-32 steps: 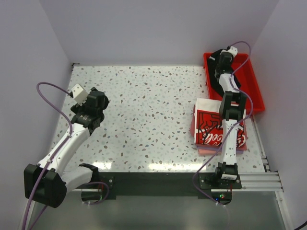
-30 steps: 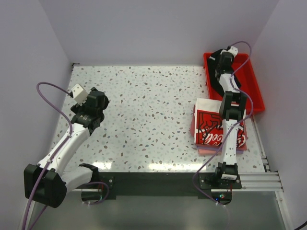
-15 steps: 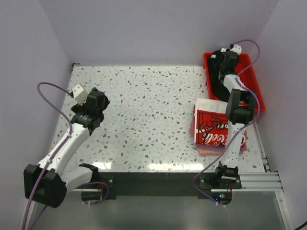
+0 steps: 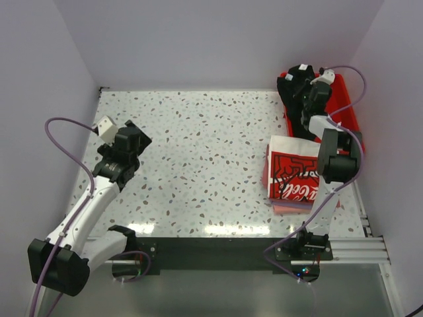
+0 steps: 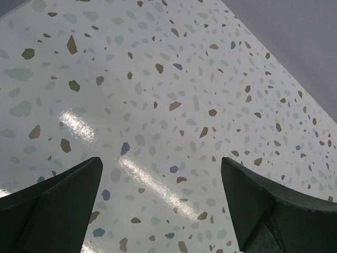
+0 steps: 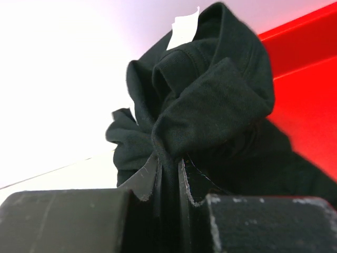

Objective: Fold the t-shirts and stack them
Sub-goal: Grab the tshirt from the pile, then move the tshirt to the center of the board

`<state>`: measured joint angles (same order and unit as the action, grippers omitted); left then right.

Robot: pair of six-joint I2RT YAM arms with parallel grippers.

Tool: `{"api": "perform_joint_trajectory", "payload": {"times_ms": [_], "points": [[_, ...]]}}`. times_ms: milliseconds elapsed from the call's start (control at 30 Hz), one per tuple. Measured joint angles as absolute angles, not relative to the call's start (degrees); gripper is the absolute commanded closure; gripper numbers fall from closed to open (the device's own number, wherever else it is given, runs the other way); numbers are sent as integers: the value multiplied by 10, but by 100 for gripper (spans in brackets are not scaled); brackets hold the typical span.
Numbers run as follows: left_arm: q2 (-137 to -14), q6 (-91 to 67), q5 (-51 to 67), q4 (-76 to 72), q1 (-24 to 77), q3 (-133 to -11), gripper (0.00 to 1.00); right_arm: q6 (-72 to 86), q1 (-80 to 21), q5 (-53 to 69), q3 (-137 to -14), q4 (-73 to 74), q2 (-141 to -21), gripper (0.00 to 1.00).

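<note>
Our right hand (image 4: pixel 299 78) sits at about 2 o'clock on the top view, over the far left corner of the red tray (image 4: pixel 348 113). In the right wrist view this hand (image 6: pixel 168 169) is clamped tight, with only a thin fold of cloth between the two fingers (image 6: pixel 145 182). What it grips is the black t-shirt (image 6: pixel 210 108). The cloth bunches up in a crumpled hood beyond the fingertips, and a small white tag (image 6: pixel 183 26) shows at its top. From above we see the black t-shirt (image 4: pixel 291 91) hanging from the hand, its lower part trailing into the tray along the left wall.

At about 4 o'clock on the worktop (image 4: pixel 198 145), just in front of the tray, lies a folded stack. The white t-shirt with the red-and-black graphic print (image 4: pixel 292 177) is on top. A pinkish t-shirt (image 4: pixel 289 209) lies under it, showing at the near and left edges.

Our left hand (image 4: pixel 135 137) is at about 9 o'clock, well apart from all the shirts. In the left wrist view this hand (image 5: pixel 161 163) is spread wide, holding nothing. Only bare speckled worktop (image 5: pixel 158 79) shows between its dark fingers (image 5: pixel 68 190), and we cannot tell whether they touch the surface
</note>
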<state>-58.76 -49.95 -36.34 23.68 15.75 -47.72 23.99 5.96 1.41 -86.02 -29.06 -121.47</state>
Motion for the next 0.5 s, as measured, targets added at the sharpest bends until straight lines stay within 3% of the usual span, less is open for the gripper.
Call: {"api": "perform_joint_trajectory", "payload": {"times_ms": [233,500], "points": [[-562,-500,-324,238,157,-461,0,255,25,52,-800,-328,-1150,100],[-507,-504,-280,263,157,-438,0,218,-128,87,-815,-311,-1073,100]]}}
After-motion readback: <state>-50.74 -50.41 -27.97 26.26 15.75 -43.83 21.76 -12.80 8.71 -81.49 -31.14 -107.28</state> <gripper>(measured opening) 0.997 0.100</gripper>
